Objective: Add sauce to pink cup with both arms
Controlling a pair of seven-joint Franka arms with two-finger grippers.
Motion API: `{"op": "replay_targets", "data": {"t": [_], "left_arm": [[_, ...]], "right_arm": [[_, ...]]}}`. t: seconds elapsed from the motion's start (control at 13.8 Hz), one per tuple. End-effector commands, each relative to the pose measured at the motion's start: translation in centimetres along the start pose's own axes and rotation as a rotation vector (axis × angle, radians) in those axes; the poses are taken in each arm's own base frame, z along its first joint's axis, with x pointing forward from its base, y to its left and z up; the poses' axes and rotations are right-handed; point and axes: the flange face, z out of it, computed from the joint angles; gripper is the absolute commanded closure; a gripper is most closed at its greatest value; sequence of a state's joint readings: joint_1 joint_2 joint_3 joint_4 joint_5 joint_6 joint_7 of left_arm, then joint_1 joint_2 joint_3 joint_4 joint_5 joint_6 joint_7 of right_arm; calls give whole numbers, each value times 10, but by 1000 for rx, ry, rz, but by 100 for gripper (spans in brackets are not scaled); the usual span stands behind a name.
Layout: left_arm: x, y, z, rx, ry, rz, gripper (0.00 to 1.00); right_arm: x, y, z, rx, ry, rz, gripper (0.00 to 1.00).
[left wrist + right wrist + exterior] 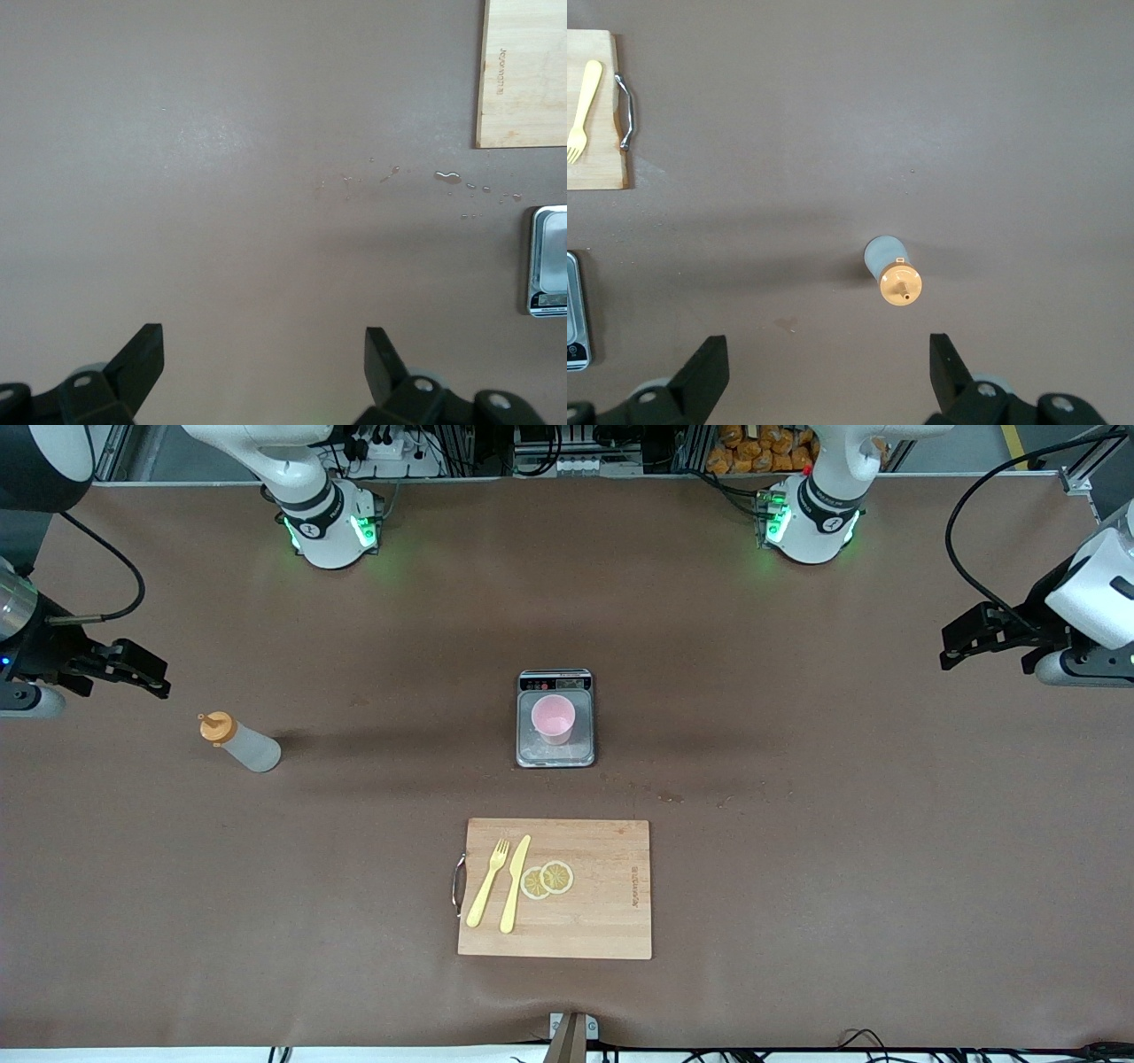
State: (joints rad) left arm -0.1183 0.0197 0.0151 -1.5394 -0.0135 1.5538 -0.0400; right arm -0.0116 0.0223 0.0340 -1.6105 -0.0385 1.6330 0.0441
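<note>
Stood upright on the brown table (797, 691): a sauce bottle (241, 743) with an orange cap, near the right arm's end, well apart from the rest. Sat in the middle of the table: a pink cup (554, 719), on the plate of a small gray scale (555, 755). Lay nearer the front camera than the scale: a wooden cutting board (602, 921) with a yellow fork (488, 883), a yellow knife (515, 883) and two lemon slices (547, 879) on it. Showed between board and scale: a few wet drops (447, 177). Hung over the table's end beside the bottle: the right gripper (142, 671), fingers wide apart, holding nothing. Waited over the other end: the left gripper (961, 646), also wide open and empty. Ran along the table's top edge: shelves and cables, by both arm bases.
</note>
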Motion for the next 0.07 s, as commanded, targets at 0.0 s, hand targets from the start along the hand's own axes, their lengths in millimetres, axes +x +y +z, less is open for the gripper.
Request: {"op": "replay_targets", "data": {"t": [0.0], "left_arm": [[-2, -3, -6, -10, 4, -4, 0]], "right_arm": [[-8, -3, -8, -17, 18, -9, 0]]}}
